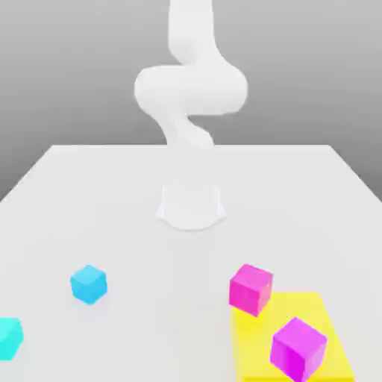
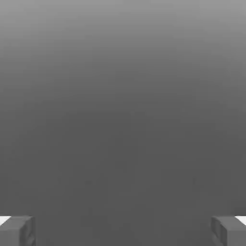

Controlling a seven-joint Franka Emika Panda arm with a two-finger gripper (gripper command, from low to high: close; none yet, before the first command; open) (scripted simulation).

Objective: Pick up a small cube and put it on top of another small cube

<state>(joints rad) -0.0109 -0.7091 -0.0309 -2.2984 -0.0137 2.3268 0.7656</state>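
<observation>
The small turquoise cube [image 1: 9,337] sits on the white table at the near edge, far on the exterior view's left. The other small cube, sky-blue, lies on the table between the turquoise cube and the arm's base. In the hand view my gripper [image 2: 123,230] is open: its two grey fingertips [image 2: 17,231] stand far apart with nothing between them, against a plain grey background. My white arm [image 1: 190,89] rises from its base [image 1: 191,207] at the table's middle and runs up out of the picture.
A bigger hot pink cube rests on the back left corner of a yellow patch at the near right. A purple-violet cube [image 1: 298,348] stands on the flat yellow patch at the near right, close to the pink cube.
</observation>
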